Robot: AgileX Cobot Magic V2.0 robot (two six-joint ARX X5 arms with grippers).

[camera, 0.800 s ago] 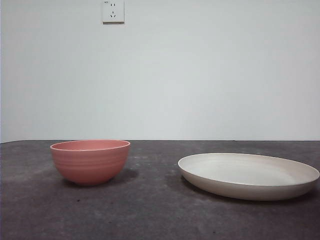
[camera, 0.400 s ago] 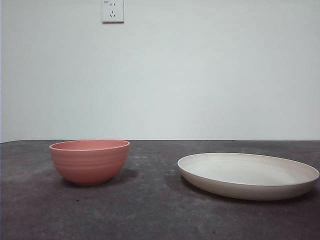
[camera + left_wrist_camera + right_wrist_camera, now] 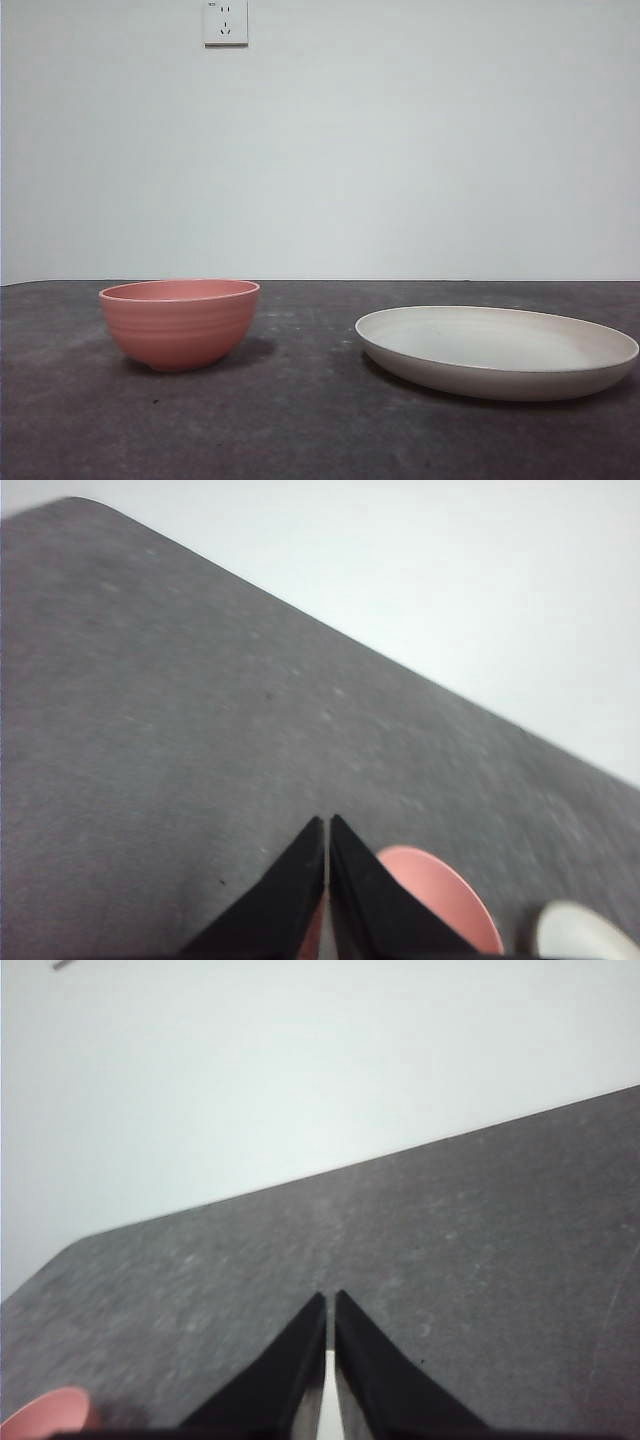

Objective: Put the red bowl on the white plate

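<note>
Table (image 3: 300,420): dark grey, mottled, carrying red bowl (image 3: 180,322) and white plate (image 3: 497,350), apart.
Wall (image 3: 400,150): plain white, socket (image 3: 225,22).
Left tool (image 3: 327,825): jaws closed, empty.
Right tool (image 3: 330,1300): jaws closed, empty.

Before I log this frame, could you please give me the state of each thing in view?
red bowl: upright on the table, apart from the plate, untouched
white plate: flat on the table, nothing on it
left claw: shut, holding nothing
right claw: shut, holding nothing

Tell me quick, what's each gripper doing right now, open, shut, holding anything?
Left gripper: shut, holding nothing, short of the salmon-pink ridged round bowl.
Right gripper: shut, holding nothing, over the dark grey table.
</note>
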